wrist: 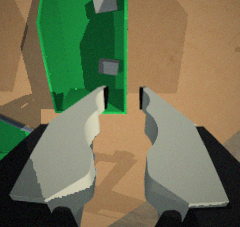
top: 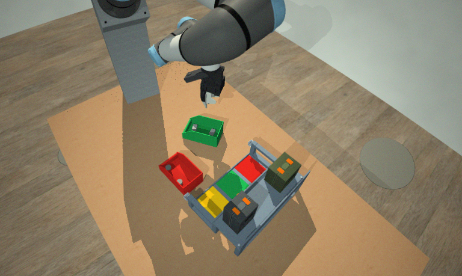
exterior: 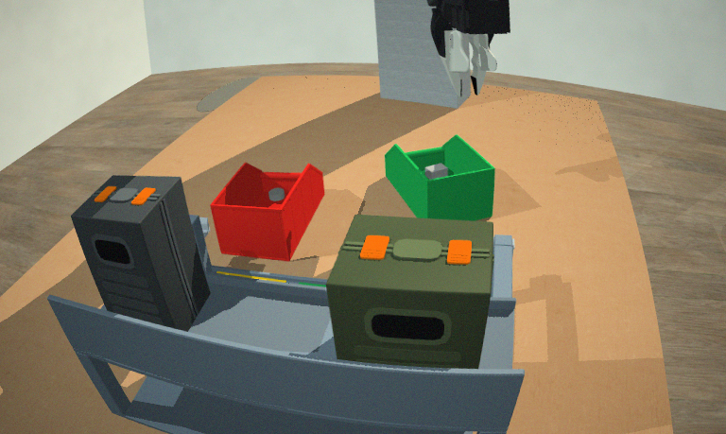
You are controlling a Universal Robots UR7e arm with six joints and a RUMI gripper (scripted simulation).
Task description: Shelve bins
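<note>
My gripper (top: 209, 104) (exterior: 469, 94) (wrist: 124, 88) is slightly open and empty, above and beside the green bin; in the wrist view its fingertips are near the bin's lower right corner. The green bin (top: 201, 138) (exterior: 460, 197) (wrist: 65, 62) stands upright on the table with two grey blocks inside. The red bin (top: 194, 183) (exterior: 249, 232) stands near the shelf's yellow end, with two round grey parts inside. The shelf (top: 203, 214) (exterior: 300, 365) shows a red mark (top: 250, 168), a green mark (top: 231, 184) and a yellow mark (top: 208, 199), all without bins. No yellow bin is visible.
A dark grey case (top: 240, 215) (exterior: 123, 258) and an olive case (top: 283, 177) (exterior: 412, 311) stand on the shelf's upper board (top: 260, 195). The shelf's raised end frames flank the marks. The arm's grey pedestal (top: 134, 62) (exterior: 412, 39) stands at the back.
</note>
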